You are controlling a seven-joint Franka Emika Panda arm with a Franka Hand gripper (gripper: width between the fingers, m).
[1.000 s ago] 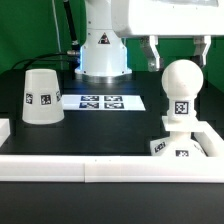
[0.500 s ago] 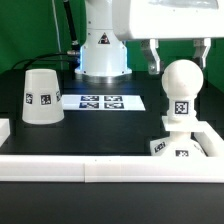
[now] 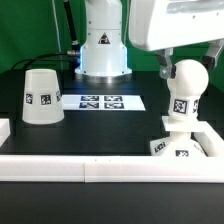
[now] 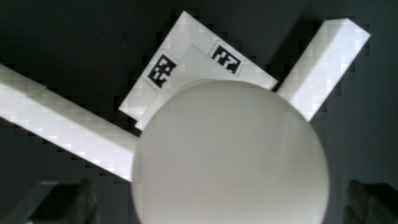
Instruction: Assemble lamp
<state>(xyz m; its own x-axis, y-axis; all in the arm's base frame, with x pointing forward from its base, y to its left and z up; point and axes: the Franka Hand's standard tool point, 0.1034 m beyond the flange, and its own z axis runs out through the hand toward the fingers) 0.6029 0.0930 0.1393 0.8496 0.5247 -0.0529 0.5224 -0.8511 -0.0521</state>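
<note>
**Bulb (image 3: 186, 85) upright on base (image 3: 177, 150); pincer (image 3: 192, 66) open**

The bulb stands on the base with its long axis vertical, ball up and neck down. The pincer is spread wide over the ball and grips nothing, one finger (image 3: 166, 68) just beside the ball. The shade (image 3: 40, 96) rests mouth-down on the tabletop (image 3: 110, 135), well apart from the base, toward the exterior view's left.

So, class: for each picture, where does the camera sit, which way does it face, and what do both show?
Exterior view: off the arm, low, looking over the white border rail at shade, marker board, bulb and arm's pedestal; the tool shows over the bulb.
Wrist view: on the wrist, looking down onto the bulb; only dim tool fingers show.
Shared: bulb, base.
</note>
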